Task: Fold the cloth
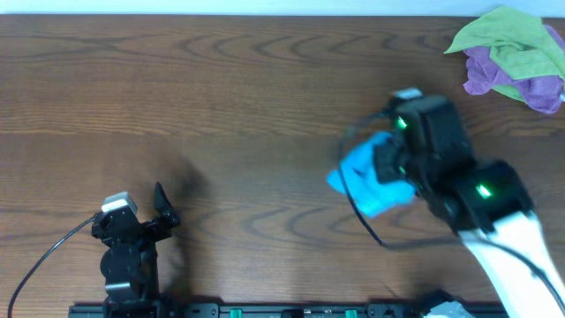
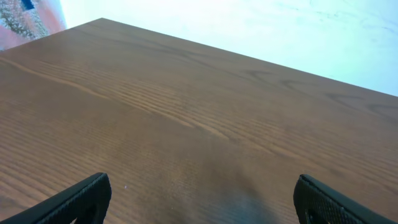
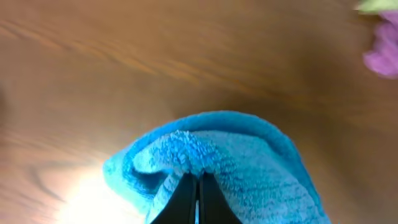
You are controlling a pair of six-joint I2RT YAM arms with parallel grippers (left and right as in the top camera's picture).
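Sprawling wooden table [image 1: 221, 106], blue cloth [image 1: 371, 181], pale backdrop [image 2: 280, 31]

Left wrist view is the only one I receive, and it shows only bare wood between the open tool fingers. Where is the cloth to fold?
Observer: The blue cloth is on the table, right of its middle.
Operator: Is the right tool holding it?
Observer: Yes, the right tool is shut on a fold of it. The cloth is bunched, not flat.
Operator: Is anything else on the table?
Observer: A green cloth and a purple cloth lie crumpled together at the far right corner, apart from the blue one.
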